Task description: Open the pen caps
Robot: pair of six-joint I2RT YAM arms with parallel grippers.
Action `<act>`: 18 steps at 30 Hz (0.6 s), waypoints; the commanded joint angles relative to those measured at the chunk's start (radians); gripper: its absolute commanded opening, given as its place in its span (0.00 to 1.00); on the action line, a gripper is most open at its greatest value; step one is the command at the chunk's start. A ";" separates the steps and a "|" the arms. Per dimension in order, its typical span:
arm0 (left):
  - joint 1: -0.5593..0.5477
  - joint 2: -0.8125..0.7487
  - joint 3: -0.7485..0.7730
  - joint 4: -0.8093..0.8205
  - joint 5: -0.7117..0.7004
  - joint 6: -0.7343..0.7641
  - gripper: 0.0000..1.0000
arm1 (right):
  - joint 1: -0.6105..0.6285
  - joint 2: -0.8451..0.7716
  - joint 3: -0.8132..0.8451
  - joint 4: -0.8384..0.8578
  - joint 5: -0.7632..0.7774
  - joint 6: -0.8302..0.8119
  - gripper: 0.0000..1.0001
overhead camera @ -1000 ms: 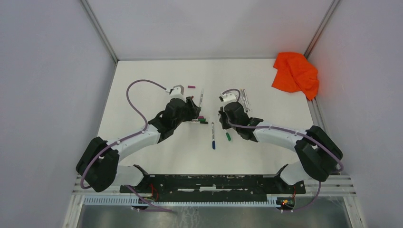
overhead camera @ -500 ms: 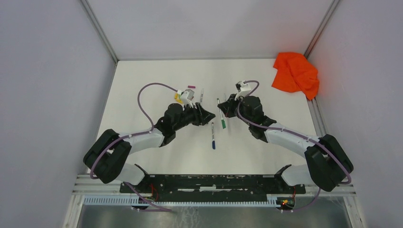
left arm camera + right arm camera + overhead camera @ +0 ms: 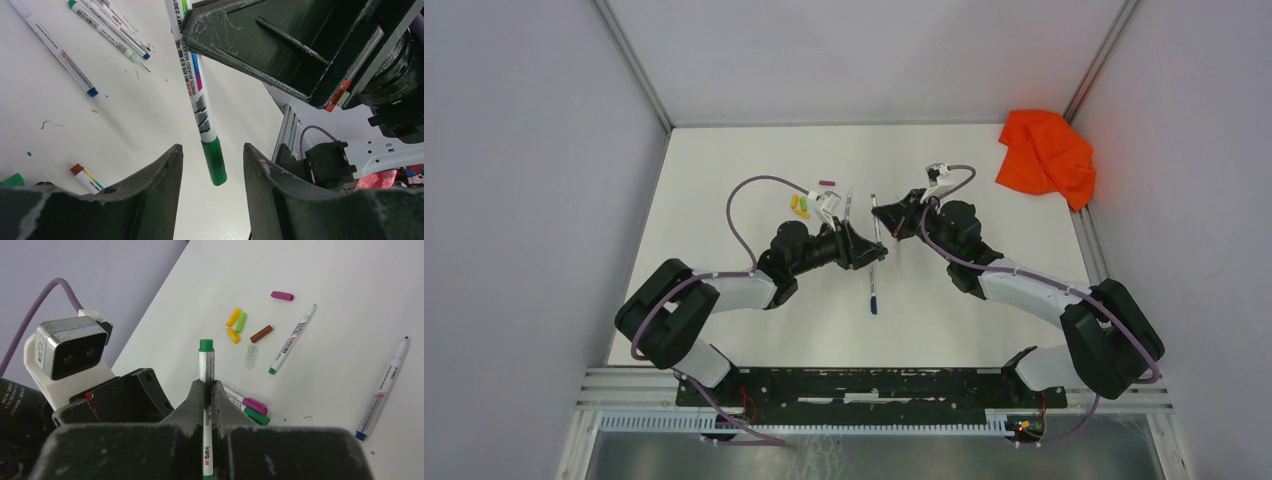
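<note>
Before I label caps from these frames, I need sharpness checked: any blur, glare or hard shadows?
Top external: even light, faint shadows, but the loose caps are mere specks. Left wrist: the held pen is sharp enough to read its print, while the left gripper looks soft-edged. Right wrist: loose caps crisp, the right gripper blurred up close. No glare anywhere.
</note>
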 commanded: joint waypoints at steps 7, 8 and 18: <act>-0.005 0.035 -0.009 0.114 0.049 -0.042 0.37 | -0.008 0.020 -0.007 0.104 -0.005 0.052 0.00; -0.006 0.036 -0.009 0.114 0.049 -0.042 0.33 | -0.007 0.019 -0.009 0.107 0.000 0.051 0.00; -0.005 0.061 0.006 0.104 0.089 -0.036 0.14 | -0.021 0.008 -0.029 0.119 -0.008 0.054 0.00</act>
